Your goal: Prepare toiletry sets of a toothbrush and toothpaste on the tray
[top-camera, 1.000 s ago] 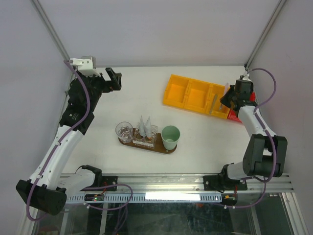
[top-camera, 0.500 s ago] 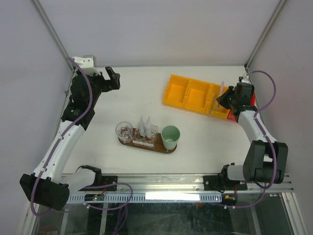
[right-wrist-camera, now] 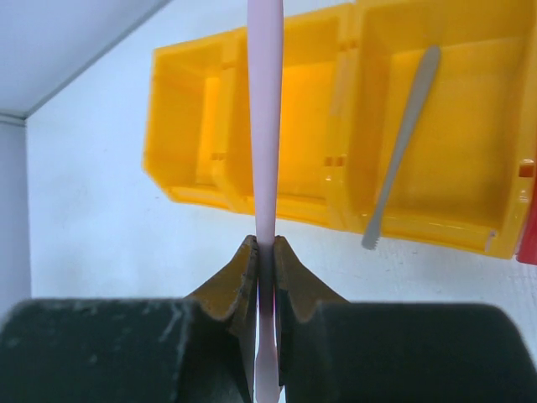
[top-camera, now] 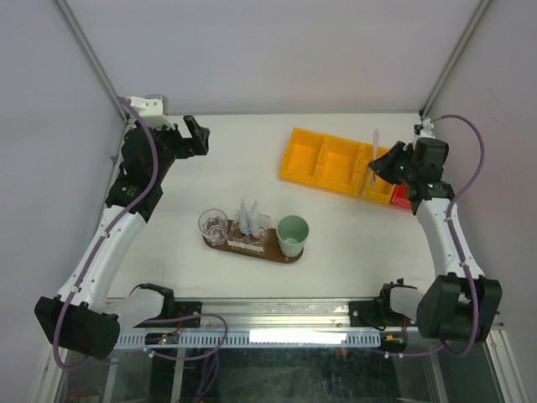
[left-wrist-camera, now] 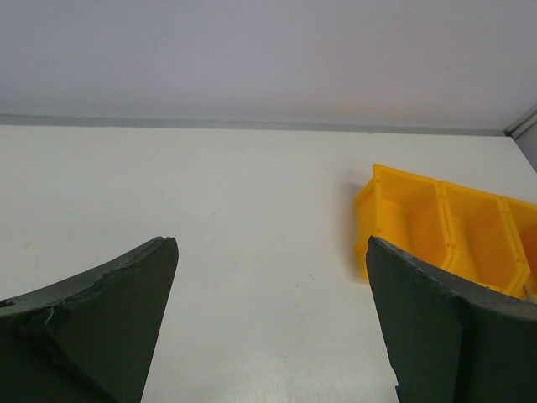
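The dark wooden tray (top-camera: pixel 287 256) lies mid-table. On it stand a clear glass (top-camera: pixel 212 225), a holder with two white toothpaste tubes (top-camera: pixel 247 215) and a mint-green cup (top-camera: pixel 293 232). My right gripper (top-camera: pixel 379 165) is shut on a pinkish toothbrush (right-wrist-camera: pixel 263 126), held above the table just in front of the yellow bin (right-wrist-camera: pixel 189 134); the brush shows in the top view (top-camera: pixel 375 143). A grey toothbrush (right-wrist-camera: pixel 403 143) leans in the bin's right compartment. My left gripper (top-camera: pixel 198 134) is open and empty at the far left, above bare table (left-wrist-camera: pixel 268 277).
The yellow compartmented bin (top-camera: pixel 323 159) sits at the back right, a red object (top-camera: pixel 401 200) beside its right end. The bin's left end shows in the left wrist view (left-wrist-camera: pixel 403 218). Enclosure walls stand close behind and beside both arms.
My right gripper has lifted the pinkish toothbrush up out of the bin and moved a little toward the left. The left arm shifted only slightly.
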Controlling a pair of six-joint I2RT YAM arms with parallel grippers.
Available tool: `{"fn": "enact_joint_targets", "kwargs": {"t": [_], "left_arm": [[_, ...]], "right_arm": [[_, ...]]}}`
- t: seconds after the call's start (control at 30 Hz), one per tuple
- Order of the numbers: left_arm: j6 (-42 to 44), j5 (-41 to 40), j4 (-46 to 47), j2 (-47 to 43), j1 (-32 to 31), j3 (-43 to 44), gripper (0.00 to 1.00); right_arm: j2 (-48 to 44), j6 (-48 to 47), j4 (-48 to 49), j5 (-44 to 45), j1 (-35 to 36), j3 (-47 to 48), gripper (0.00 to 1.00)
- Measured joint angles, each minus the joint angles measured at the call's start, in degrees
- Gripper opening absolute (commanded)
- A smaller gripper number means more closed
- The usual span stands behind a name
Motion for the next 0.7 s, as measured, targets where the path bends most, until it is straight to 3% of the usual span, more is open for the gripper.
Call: {"fn": "enact_joint_targets", "kwargs": {"t": [0.4,0.7], "left_arm": [[-0.13,0.37,-0.35,0.33,0.00,0.07,0.99],[-1.42,3.39,-0.81,0.63,0.00,0.39,0.99]], "right_arm": [[-7.15,0.46,-4.55,-11.72,0.81,4.81,0.00],[-6.80,7.78,-2.89,-15.56,12.15,8.61,0.00]]}}
